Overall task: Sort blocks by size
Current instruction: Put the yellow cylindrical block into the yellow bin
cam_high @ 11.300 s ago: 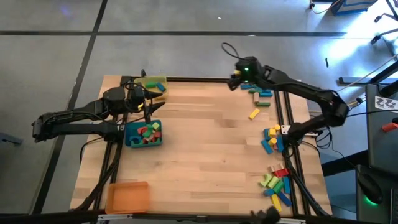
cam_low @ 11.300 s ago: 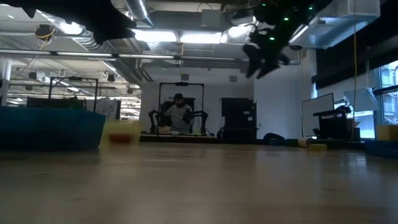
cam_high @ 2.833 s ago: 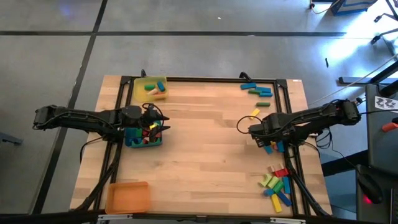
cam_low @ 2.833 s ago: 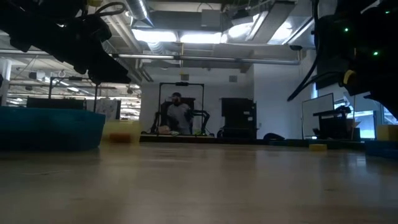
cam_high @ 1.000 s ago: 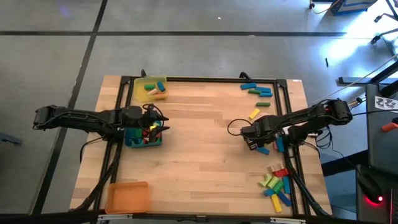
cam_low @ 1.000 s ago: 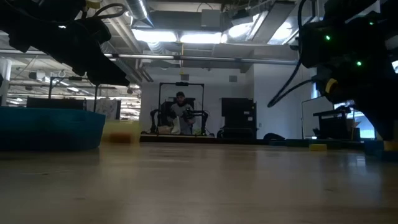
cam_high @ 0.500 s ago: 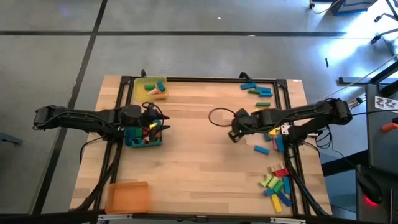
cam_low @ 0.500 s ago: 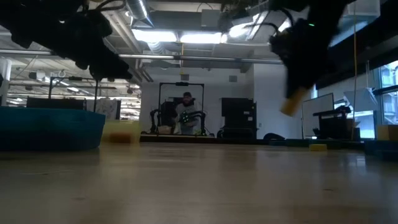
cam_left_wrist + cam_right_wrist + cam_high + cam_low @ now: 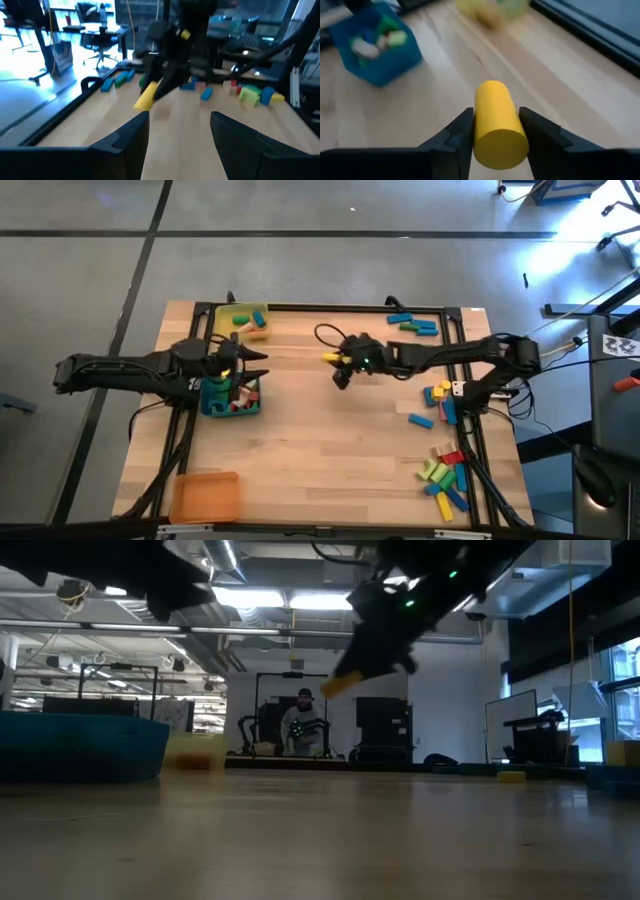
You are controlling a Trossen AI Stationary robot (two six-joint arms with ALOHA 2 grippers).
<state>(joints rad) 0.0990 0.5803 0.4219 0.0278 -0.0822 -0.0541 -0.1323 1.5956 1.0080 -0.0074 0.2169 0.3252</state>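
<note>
My right gripper (image 9: pixel 338 363) is over the middle of the table, shut on a yellow cylinder block (image 9: pixel 497 125), which also shows in the low view as the yellow block (image 9: pixel 335 683). My left gripper (image 9: pixel 180 135) stands open with nothing between its fingers, above the blue tray (image 9: pixel 232 398), which holds several blocks. More blocks lie loose along the table's right side: a far group (image 9: pixel 413 327), a middle group (image 9: pixel 437 402) and a near group (image 9: pixel 445 478). My right gripper pinches the yellow cylinder's curved sides (image 9: pixel 479 131) between its two fingers. The cylinder lies along the fingers, one round end (image 9: pixel 502 147) facing the wrist camera. It is lifted clear of the table and slants down past the fingertips (image 9: pixel 372 658).
A yellow tray (image 9: pixel 243 320) with a few blocks stands at the far left corner. An orange tray (image 9: pixel 205 495) stands at the near left. Bare wood lies between the trays and the blocks on the right. A person sits in the room beyond the table (image 9: pixel 300 725).
My right gripper has carried the yellow block from the right-side pile toward the table's left and somewhat far, rising and turning as it went. My left gripper has risen from the blue tray, staying open.
</note>
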